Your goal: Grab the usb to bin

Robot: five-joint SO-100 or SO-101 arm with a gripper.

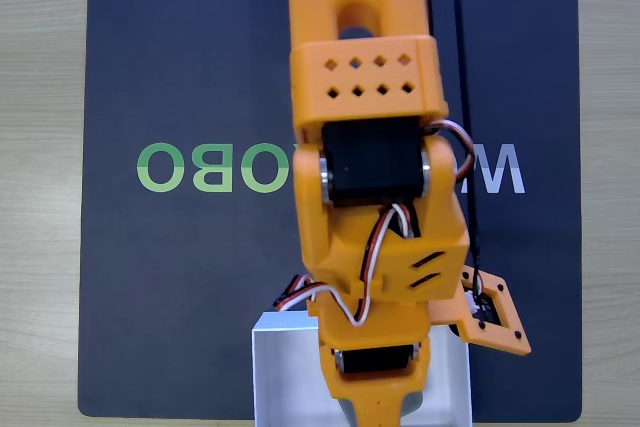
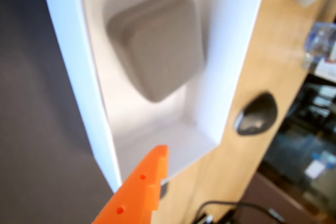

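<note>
The hand (image 1: 375, 409) hung over the white bin (image 1: 280, 367) at the bottom edge of the fixed view, mostly hidden under the orange arm (image 1: 365, 147), so whether its fingers were spread or closed could not be told. In the wrist view one orange finger (image 2: 139, 192) poked up from the lower edge, touching nothing and standing apart from the block. The grey usb (image 2: 157, 43) lay inside the bin (image 2: 68, 66), flat on the white floor and tilted a little askew to the walls, close to one long wall. The bin sat on a dark mat (image 1: 180, 297) bearing green and white letters, and the mat covered the wooden tabletop (image 1: 40, 187). Beyond the bin, in the wrist view, a dark computer mouse (image 2: 255, 114) rested on the wood beside a black cable (image 2: 220, 205).
</note>
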